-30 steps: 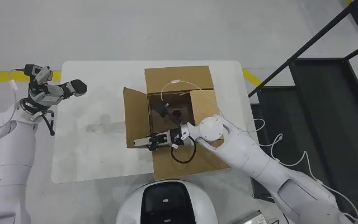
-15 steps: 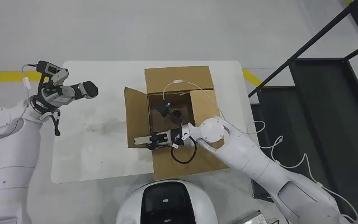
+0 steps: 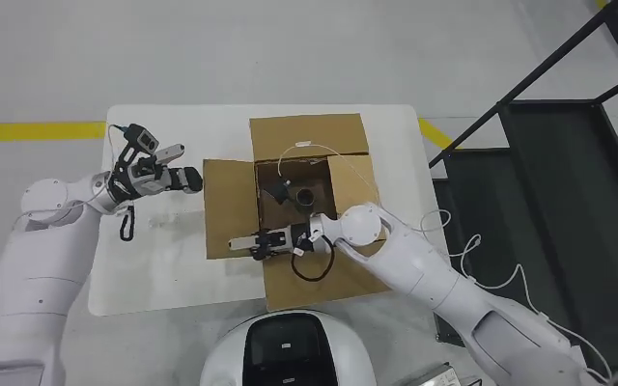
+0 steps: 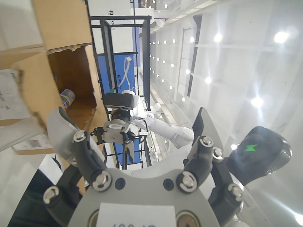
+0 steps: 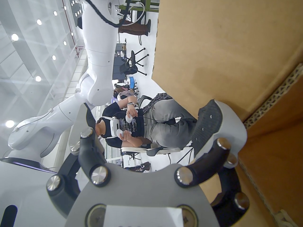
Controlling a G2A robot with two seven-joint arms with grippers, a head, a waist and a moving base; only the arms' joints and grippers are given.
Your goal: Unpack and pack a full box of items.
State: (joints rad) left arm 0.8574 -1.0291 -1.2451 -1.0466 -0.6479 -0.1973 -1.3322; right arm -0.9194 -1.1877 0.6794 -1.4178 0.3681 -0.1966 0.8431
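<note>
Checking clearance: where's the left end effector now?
Top view: the left end effector is at the edge of the left flap of the cardboard box, over the table.

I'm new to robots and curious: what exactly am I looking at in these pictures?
A two-armed robot at a white table. The overhead picture looks down from above its arms; the other two come from cameras on its wrists. On the table stands an open cardboard box with a can inside. The left arm is by the box's side flap, and the right arm is at the same flap's near edge. Both pairs of jaws are open; nothing is held.
</note>
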